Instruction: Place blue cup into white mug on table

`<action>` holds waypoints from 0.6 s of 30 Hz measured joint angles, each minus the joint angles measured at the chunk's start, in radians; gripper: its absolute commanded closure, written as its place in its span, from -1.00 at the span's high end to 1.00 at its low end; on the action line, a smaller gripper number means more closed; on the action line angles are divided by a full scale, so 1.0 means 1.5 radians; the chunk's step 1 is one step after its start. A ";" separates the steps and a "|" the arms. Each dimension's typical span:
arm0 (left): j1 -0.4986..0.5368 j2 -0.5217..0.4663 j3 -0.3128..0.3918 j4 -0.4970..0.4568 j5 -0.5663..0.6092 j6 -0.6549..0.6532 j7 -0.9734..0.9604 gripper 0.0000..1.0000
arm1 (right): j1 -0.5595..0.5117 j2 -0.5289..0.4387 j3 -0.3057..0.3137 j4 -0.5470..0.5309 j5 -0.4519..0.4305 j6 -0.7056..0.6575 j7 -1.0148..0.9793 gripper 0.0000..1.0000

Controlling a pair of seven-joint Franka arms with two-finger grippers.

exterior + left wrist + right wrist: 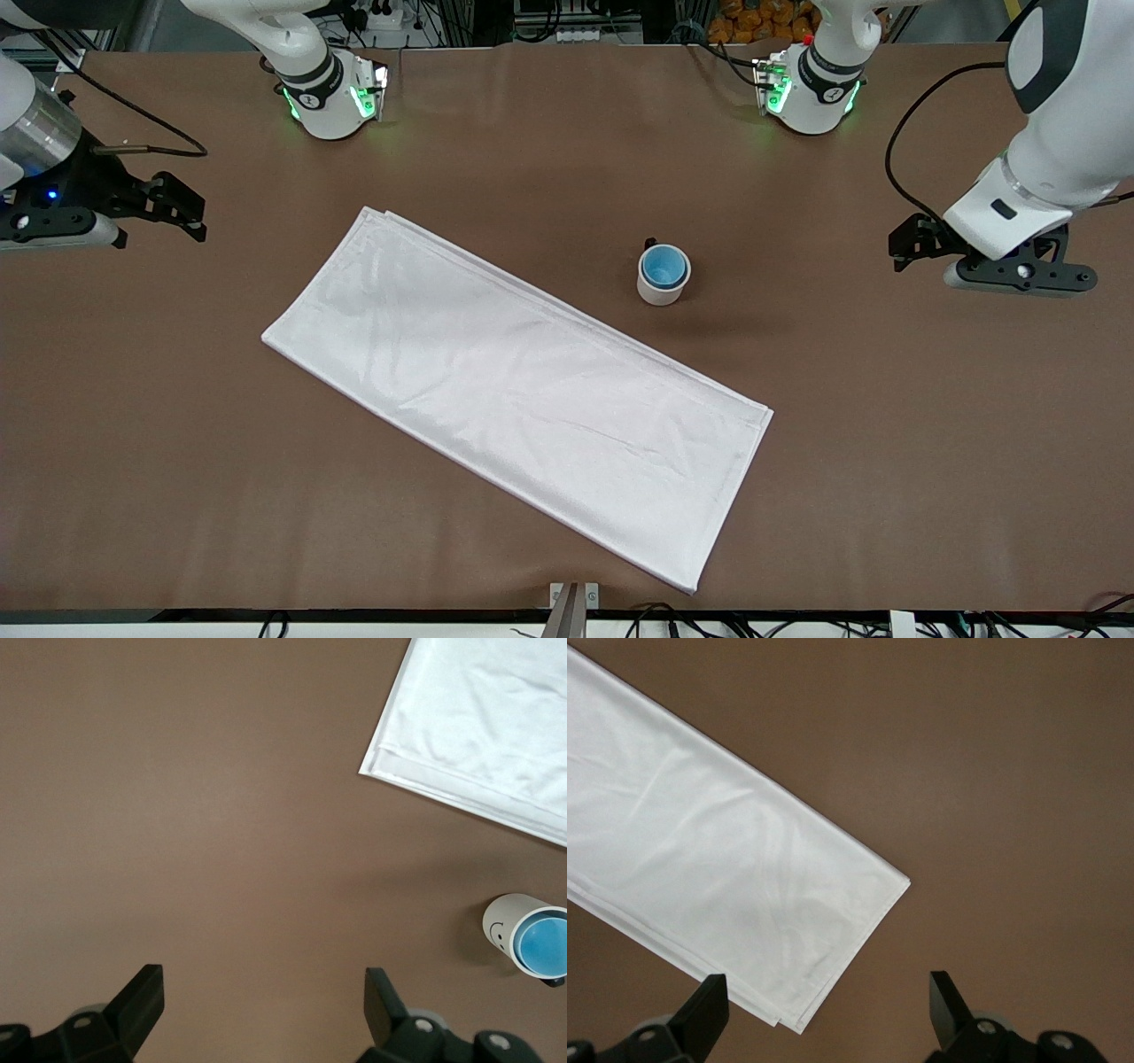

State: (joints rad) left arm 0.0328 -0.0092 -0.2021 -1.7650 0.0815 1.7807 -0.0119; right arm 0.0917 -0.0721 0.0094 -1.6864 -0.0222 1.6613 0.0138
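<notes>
Blue cup (664, 265) sat nested in white mug (663, 276); placement done. My left gripper (264, 1010) and right gripper (828, 1014) gaped, empty, well apart from mug.

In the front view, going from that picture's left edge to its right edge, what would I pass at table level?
Right gripper → white folded cloth → white mug with the blue cup inside it → left gripper.

The blue cup (663, 265) sits in the white mug (663, 285) on the desk (886, 443), just beside the cloth (523, 390), between both pincers.
</notes>
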 measured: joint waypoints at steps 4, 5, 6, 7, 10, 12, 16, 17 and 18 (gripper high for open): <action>-0.001 -0.001 0.000 0.010 0.000 -0.005 0.002 1.00 | 0.000 -0.002 0.000 0.002 0.000 0.000 0.000 1.00; -0.001 -0.001 0.000 0.014 0.000 -0.010 0.004 1.00 | 0.000 -0.002 0.000 0.002 0.000 0.000 0.000 1.00; -0.001 -0.001 0.000 0.019 0.000 -0.016 0.006 1.00 | 0.000 -0.002 0.000 0.002 0.000 0.000 0.000 1.00; -0.001 -0.001 0.000 0.024 0.000 -0.022 0.008 1.00 | 0.000 -0.003 0.000 0.002 0.000 0.001 0.000 1.00; -0.001 -0.001 0.000 0.040 0.000 -0.048 0.027 1.00 | 0.000 -0.003 0.000 0.002 0.000 0.001 0.000 1.00; -0.001 -0.001 0.000 0.053 0.000 -0.064 0.043 1.00 | 0.000 -0.003 0.000 0.002 0.000 0.001 0.000 1.00; -0.001 -0.001 0.000 0.076 -0.002 -0.084 0.057 1.00 | 0.000 -0.003 0.001 0.002 0.001 0.002 0.000 1.00; -0.001 -0.001 0.000 0.080 -0.005 -0.087 0.059 1.00 | 0.000 -0.003 0.001 0.002 0.001 0.002 0.000 1.00; -0.001 -0.001 0.000 0.084 -0.010 -0.092 0.059 1.00 | 0.000 -0.003 0.001 0.002 0.001 0.002 0.000 1.00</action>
State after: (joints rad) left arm 0.0313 -0.0112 -0.2023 -1.6388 0.0672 1.6430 0.0768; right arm 0.0920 -0.0759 0.0115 -1.6832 -0.0210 1.6645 0.0130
